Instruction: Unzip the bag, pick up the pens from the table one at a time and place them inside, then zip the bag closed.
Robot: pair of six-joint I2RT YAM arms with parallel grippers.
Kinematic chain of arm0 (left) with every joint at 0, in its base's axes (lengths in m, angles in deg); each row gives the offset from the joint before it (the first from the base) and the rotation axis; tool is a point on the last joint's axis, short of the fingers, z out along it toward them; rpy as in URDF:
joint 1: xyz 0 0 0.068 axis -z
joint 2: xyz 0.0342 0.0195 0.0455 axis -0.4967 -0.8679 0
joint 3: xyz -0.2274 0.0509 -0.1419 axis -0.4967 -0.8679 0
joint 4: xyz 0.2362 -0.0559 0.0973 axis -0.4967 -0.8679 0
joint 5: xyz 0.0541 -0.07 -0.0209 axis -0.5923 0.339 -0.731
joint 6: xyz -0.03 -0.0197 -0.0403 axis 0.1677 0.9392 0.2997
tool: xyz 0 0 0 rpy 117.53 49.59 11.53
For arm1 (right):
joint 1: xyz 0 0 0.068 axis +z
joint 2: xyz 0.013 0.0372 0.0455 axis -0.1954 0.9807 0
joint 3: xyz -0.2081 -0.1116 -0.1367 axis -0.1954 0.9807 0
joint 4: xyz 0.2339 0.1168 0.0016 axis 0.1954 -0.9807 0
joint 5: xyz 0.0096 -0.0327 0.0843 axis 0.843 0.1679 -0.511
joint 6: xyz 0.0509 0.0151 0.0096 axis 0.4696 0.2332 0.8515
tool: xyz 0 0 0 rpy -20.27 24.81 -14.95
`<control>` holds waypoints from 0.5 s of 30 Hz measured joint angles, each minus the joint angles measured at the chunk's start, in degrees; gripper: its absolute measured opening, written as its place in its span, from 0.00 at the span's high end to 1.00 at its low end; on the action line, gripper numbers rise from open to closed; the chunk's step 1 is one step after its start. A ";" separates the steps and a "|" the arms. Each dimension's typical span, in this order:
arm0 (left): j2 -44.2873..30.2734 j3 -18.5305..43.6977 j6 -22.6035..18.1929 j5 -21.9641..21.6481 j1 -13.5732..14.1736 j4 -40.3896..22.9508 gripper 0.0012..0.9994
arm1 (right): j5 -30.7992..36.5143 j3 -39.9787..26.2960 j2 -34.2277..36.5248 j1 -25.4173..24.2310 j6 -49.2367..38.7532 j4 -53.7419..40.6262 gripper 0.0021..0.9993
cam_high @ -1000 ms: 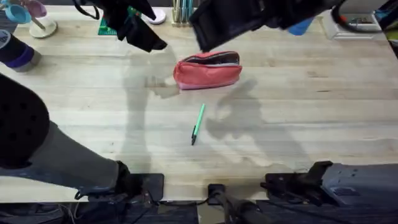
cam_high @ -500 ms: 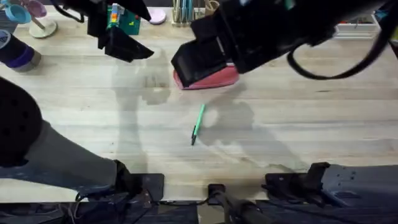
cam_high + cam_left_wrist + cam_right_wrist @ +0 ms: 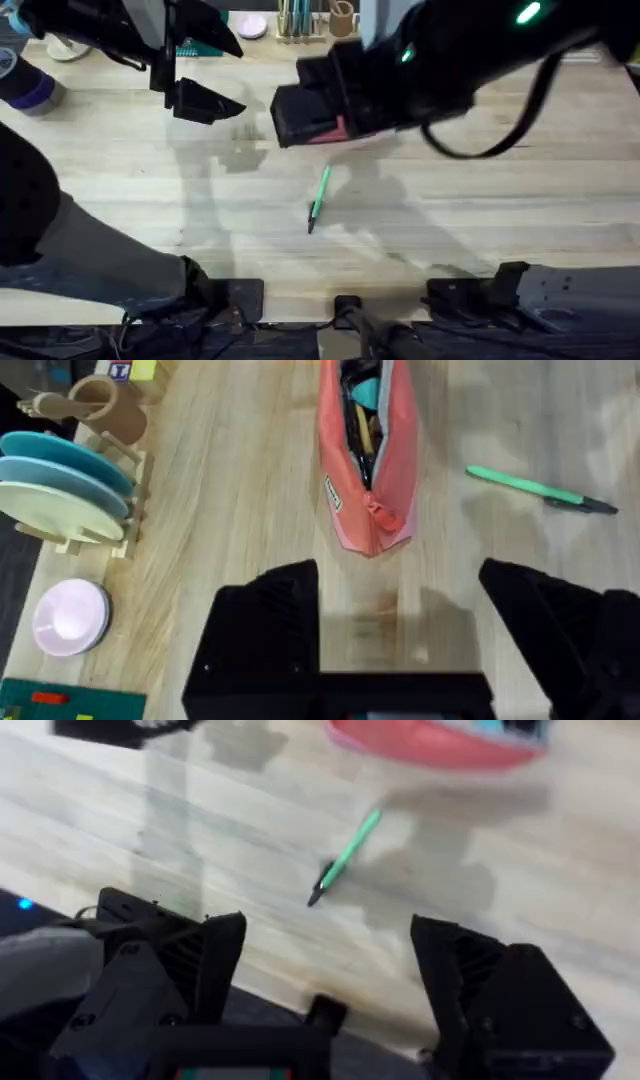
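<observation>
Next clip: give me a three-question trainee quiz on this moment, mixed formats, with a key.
1. True or false: the bag is unzipped.
2. Which pen lies on the table? A) green pen B) red pen C) blue pen
3. Fill in: the left claw and the right claw are both ____.

Key: 1 true; 2 A; 3 open, holding nothing.

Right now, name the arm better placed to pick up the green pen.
Right. Its open gripper is tilted, with a clear view of the green pen, which lies apart from the unzipped bag. The left gripper, also open, faces the bag's end instead.
</observation>
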 joint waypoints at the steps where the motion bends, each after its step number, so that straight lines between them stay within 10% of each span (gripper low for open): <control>1: -0.02 0.00 -0.13 0.00 0.00 0.09 0.00 | 0.01 1.15 0.00 0.28 2.48 0.19 0.00; 15: 0.00 0.00 -0.62 -0.09 0.00 0.17 0.00 | 3.20 10.64 2.00 1.28 27.78 7.01 0.00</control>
